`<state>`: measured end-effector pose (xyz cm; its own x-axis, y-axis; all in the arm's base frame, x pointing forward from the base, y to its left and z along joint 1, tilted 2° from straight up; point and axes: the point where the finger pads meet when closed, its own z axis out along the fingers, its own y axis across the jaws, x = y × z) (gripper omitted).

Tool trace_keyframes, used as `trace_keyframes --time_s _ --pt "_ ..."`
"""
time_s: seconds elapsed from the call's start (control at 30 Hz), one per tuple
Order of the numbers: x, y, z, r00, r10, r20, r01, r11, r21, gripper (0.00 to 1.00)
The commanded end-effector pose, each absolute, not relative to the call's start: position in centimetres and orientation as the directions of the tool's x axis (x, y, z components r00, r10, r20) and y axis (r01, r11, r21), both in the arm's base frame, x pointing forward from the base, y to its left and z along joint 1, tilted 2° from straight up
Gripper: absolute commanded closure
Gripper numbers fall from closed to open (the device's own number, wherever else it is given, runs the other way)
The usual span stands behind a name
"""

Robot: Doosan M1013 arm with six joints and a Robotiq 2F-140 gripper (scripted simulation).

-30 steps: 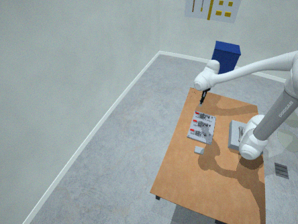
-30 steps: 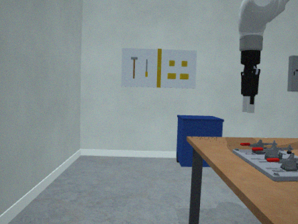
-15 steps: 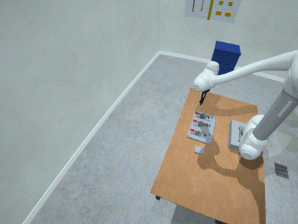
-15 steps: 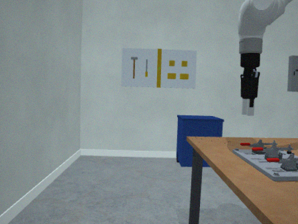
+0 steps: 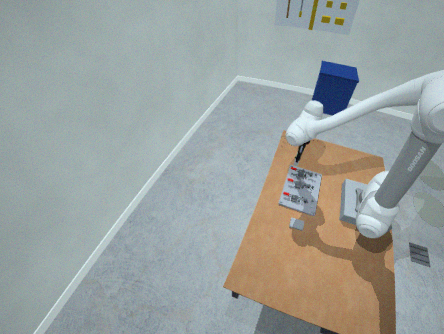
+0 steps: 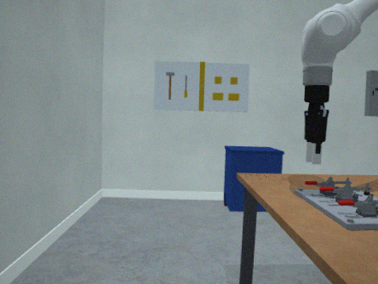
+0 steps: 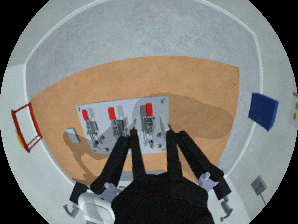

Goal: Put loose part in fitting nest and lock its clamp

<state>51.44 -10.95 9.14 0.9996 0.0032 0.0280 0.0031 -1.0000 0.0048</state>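
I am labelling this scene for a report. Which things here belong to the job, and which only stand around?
Belong to the job:
- fixture plate with three nests and red-handled clamps
- loose part, on the table beside the fixture
- claw, partly closed, holding nothing, hanging above the fixture's end

Only standing around:
- blue bin
- wall poster
- grey box by the arm's base

fixture [image 5: 300,191] on table [image 5: 280,270], part [image 5: 297,224] beside
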Motion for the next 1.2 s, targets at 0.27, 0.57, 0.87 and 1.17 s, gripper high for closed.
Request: trace_keyframes --time_s 0.27,0.57,0.87,1.17 --pt "51.6 -11.0 5.9 1.0 0.003 0.028 0.003 -1.0 0.005 0.65" --pt "51.6 -11.0 4.8 1.0 0.003 0.028 0.003 -1.0 0.005 0.65" --pt "51.6 -11.0 4.7 1.0 0.003 0.028 0.003 -1.0 0.005 0.65" --pt "51.6 -11.0 4.7 1.0 0.003 0.028 0.003 -1.0 0.005 0.65"
